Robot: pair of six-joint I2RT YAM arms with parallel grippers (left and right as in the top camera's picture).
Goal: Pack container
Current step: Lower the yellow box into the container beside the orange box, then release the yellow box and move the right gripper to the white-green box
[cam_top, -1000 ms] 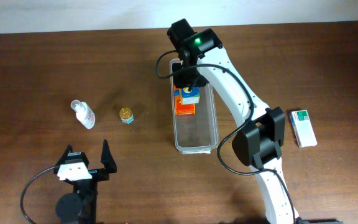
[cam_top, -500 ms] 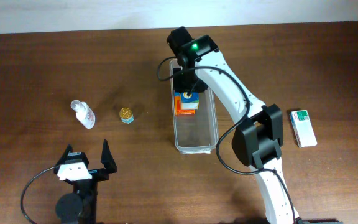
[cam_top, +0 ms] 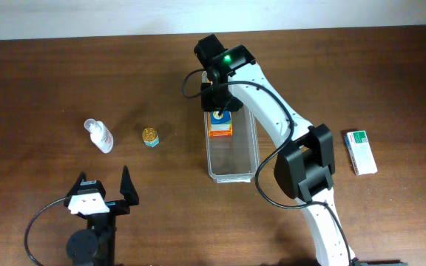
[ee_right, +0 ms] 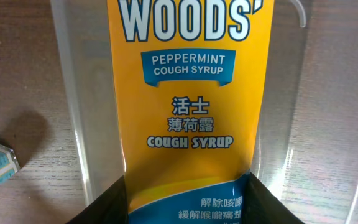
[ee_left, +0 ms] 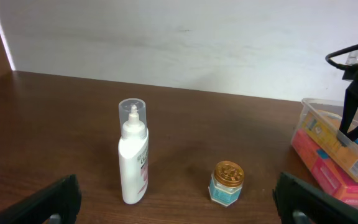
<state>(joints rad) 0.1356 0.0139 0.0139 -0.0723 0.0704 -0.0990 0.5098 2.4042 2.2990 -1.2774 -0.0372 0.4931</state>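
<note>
Fingers (ee_right: 107, 202) of the right gripper (ee_right: 188, 182) are clamped on a yellow cough syrup box (ee_right: 188, 112), one dark pad on each long side. Its face reads "WOODS'" in big white letters, then "PEPPERMINT COUGH SYRUP" on a blue badge, Chinese characters below that, and "COUGH SYRUP" again. The blue band at the bottom carries more Chinese print, cut off by the edge of the view.

Taking the far edge by the wall as twelve o'clock, the container (cam_top: 256, 151) sits just right of the table's middle, up toward twelve. Its long axis runs straight from twelve to six. The cough syrup box is held over the twelve o'clock end, lengthwise with the bin and between its two long clear walls. Under it, inside the bin, lies an orange-red box (cam_top: 220, 131). Its print is too small to read. The six o'clock half of the bin shows only bare clear floor.

Over at nine o'clock from the bin stands a small gold-lidded jar (ee_left: 227, 182). Further out the same way is a white pump bottle (ee_left: 133, 155) with a clear cap, label unreadable. A green-and-white carton (cam_top: 360, 151) lies well off toward four o'clock.

Down at seven o'clock, the left gripper (cam_top: 103, 185) hangs with its fingers spread wide apart, holding nothing.
</note>
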